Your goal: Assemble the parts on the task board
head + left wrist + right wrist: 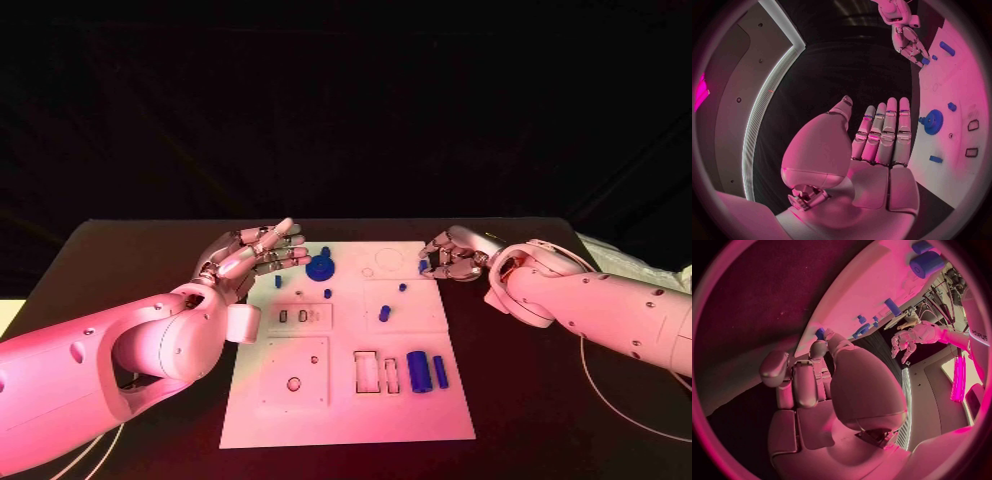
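The white task board [346,410] lies in the middle of the black table. My right hand [456,258] hovers at the board's far right corner, fingers curled, about to close on a small blue part [424,266] at its fingertips; that same part [820,333] also sits between its thumb and a finger. My left hand [257,252] is at the far left corner with fingers stretched out and nothing in it [879,145]. A blue gear [320,268] stands on the board just beside the left fingertips. A thick blue cylinder [418,371] and a thin blue bar [440,372] lie nearer me.
Small blue pieces [385,313] [327,293] are scattered over the board's middle. Rectangular slots [368,372] and a round hole [294,383] are cut in the near half. Bare black table [130,260] flanks the board on both sides.
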